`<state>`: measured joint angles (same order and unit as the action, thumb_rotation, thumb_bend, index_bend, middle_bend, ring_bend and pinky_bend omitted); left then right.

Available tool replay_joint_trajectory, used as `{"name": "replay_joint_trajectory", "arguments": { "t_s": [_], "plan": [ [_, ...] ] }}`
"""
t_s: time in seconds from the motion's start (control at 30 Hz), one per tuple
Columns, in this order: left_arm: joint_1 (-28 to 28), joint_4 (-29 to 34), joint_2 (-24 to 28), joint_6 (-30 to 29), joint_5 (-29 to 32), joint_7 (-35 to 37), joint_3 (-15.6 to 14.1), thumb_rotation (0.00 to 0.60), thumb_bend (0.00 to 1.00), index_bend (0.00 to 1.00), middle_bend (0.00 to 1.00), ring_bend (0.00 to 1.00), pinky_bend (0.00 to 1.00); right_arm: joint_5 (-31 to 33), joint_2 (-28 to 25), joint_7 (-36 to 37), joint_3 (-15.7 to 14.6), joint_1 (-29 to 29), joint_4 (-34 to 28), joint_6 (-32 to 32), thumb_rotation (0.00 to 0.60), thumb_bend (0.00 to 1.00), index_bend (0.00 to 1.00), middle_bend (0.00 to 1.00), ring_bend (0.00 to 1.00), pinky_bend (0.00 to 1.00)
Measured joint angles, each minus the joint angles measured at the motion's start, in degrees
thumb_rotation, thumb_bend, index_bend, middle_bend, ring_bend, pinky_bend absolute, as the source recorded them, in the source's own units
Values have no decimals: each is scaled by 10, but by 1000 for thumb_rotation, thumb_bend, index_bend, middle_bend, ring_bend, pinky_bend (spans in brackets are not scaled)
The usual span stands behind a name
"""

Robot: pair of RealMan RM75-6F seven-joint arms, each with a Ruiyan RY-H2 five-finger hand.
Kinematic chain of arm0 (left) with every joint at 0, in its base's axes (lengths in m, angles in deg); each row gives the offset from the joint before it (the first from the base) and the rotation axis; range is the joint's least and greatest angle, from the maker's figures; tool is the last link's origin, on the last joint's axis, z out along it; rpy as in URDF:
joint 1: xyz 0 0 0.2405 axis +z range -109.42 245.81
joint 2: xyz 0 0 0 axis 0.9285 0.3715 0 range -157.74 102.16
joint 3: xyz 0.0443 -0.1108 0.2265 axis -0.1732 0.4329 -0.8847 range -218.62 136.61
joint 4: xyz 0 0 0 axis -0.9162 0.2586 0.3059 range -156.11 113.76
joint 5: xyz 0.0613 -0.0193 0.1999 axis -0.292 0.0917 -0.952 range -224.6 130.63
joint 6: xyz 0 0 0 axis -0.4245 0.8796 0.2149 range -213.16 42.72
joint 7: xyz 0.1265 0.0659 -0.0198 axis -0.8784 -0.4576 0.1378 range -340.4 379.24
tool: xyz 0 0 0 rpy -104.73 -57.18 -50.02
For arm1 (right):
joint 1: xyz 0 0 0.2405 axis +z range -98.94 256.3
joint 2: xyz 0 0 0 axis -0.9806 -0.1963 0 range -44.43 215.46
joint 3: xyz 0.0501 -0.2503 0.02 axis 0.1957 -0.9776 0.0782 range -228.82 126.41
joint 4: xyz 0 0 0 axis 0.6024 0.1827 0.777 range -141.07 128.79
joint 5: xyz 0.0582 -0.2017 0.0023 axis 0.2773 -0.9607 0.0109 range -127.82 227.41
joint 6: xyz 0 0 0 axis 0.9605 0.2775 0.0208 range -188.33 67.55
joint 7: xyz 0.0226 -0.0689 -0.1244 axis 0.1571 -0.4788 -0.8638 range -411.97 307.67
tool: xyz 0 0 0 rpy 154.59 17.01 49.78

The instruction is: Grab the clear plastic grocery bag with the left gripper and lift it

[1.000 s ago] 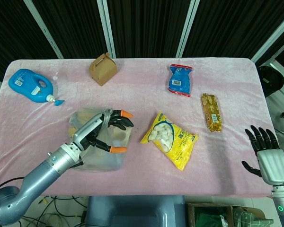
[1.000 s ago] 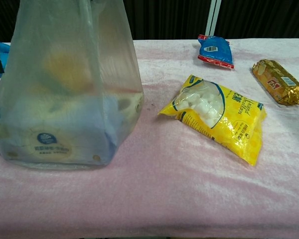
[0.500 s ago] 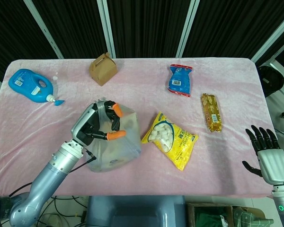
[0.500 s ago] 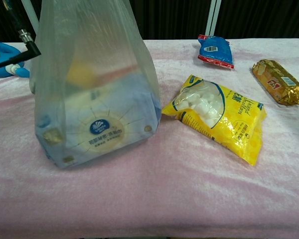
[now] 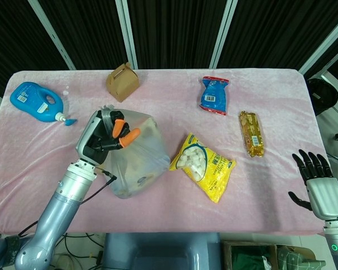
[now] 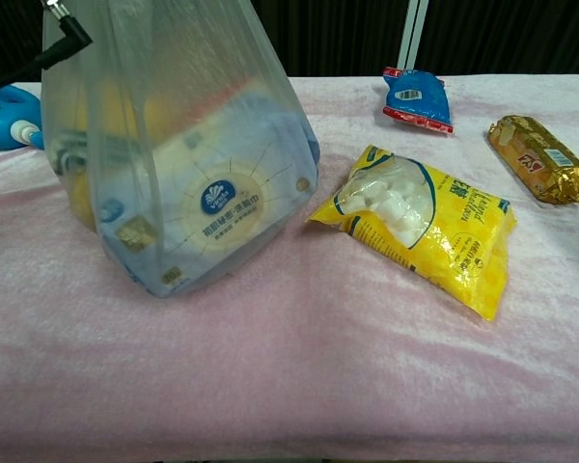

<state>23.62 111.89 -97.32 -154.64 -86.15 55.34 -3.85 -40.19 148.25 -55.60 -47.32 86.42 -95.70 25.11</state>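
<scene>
The clear plastic grocery bag [image 5: 138, 157] hangs from my left hand [image 5: 104, 135], which grips its gathered top with orange-tipped fingers curled around it. In the chest view the bag [image 6: 188, 154] fills the left side, tilted, its bottom off the pink tablecloth, with a blue-and-white tissue pack and something yellow inside. The left hand itself is above the chest view's frame. My right hand [image 5: 318, 183] is at the table's front right corner, fingers spread, holding nothing.
A yellow snack bag [image 5: 203, 167] lies just right of the bag. Farther back are a blue packet [image 5: 214, 95], a gold bar wrapper [image 5: 252, 133], a brown paper box [image 5: 122, 81] and a blue detergent bottle [image 5: 36, 102]. A black cable [image 6: 39, 53] hangs by the bag.
My left hand has risen and moved a little left, while the bag has swung right. The bag has left the table and tipped so that a lower corner points down. The right hand is still.
</scene>
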Motion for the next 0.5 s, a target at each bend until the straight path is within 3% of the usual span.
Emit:
{"name": "replay_joint_trajectory", "arguments": {
  "t_s": [0.5],
  "plan": [
    [-92, 14, 11, -1, 80, -96, 80, 600, 242, 852, 1000, 982, 932, 0, 0, 0, -2, 0, -1, -2, 600, 141, 0, 0, 0, 31]
  ]
}}
